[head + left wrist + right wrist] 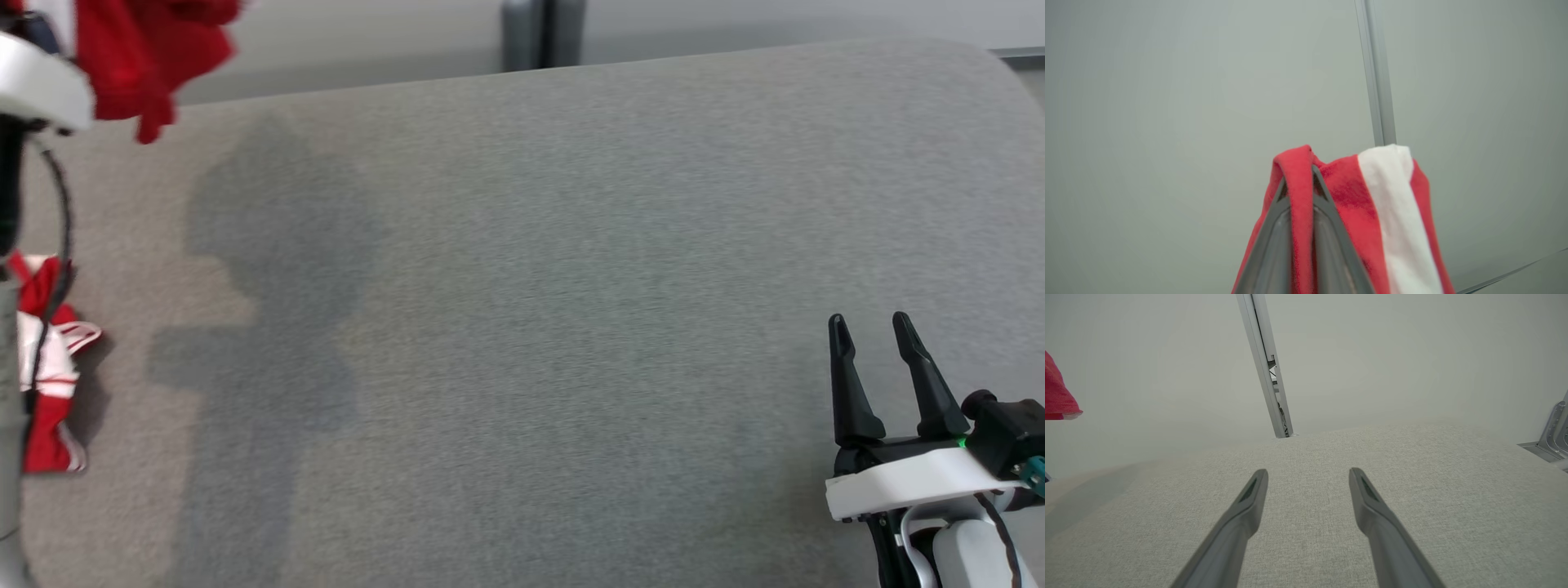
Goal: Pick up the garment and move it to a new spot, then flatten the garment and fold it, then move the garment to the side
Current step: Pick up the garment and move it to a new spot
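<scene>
The garment (147, 49) is red cloth with a white stripe (1392, 212), hanging bunched at the top left of the head view. My left gripper (1300, 179) is raised and shut on a red fold of it, and the white wrist (37, 86) shows just beside the cloth. More red and white cloth (49, 367) sits low at the left edge, partly behind my left arm; I cannot tell whether it joins the hanging part. A red corner (1057, 396) shows at the left of the right wrist view. My right gripper (869, 322) (1308, 473) stands open over the grey surface at the lower right, holding nothing.
A wide grey fabric-covered surface (571, 286) spreads across the head view, with the arm's shadow on its left part. A metal post (543, 33) (1267, 375) stands behind its far edge. A metal bracket (1551, 433) sits off the right side.
</scene>
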Available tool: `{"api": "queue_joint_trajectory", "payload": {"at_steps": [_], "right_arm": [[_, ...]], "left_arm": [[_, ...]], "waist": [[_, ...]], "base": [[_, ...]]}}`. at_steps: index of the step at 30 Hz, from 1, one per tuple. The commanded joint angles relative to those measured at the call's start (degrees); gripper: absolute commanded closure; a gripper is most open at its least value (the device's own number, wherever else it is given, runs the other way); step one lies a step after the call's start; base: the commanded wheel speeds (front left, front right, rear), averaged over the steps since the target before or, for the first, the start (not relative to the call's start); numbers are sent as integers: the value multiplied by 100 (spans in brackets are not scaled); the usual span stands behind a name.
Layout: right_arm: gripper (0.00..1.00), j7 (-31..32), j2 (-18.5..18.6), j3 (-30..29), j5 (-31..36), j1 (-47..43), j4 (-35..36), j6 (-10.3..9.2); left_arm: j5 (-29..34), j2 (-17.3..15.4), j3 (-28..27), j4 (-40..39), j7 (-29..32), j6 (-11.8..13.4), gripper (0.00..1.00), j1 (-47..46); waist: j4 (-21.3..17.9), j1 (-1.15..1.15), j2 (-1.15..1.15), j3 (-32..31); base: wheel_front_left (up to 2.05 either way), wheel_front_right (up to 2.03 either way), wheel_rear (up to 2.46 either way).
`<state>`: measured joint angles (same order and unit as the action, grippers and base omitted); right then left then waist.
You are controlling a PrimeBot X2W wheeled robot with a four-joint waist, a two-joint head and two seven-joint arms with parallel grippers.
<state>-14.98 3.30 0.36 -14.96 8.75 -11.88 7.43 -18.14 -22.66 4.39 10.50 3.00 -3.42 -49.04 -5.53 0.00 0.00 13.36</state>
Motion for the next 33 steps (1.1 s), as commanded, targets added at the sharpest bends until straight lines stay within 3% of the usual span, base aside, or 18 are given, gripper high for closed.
{"api": "queue_joint_trajectory", "payload": {"at_steps": [1,16,32,33], "right_arm": [[0,-30,5,-2,-36,-62,-22,11],[0,-31,-28,74,-169,-138,-108,11],[0,-31,-30,117,-145,-47,-168,11],[0,-31,-29,131,-131,-44,-170,11]], "left_arm": [[-20,141,115,-70,5,-30,100,-142],[-19,1419,1414,262,-252,-83,100,426],[-236,1752,1920,1917,-1036,-8,100,2193],[-249,1776,1936,1993,-1106,-11,93,2229]], "waist": [[-284,0,0,-118],[-1203,0,0,-217],[-1141,0,0,-56],[-1106,0,0,-60]], "base": [[0,0,0],[0,0,0],[0,0,0],[0,0,0]]}}
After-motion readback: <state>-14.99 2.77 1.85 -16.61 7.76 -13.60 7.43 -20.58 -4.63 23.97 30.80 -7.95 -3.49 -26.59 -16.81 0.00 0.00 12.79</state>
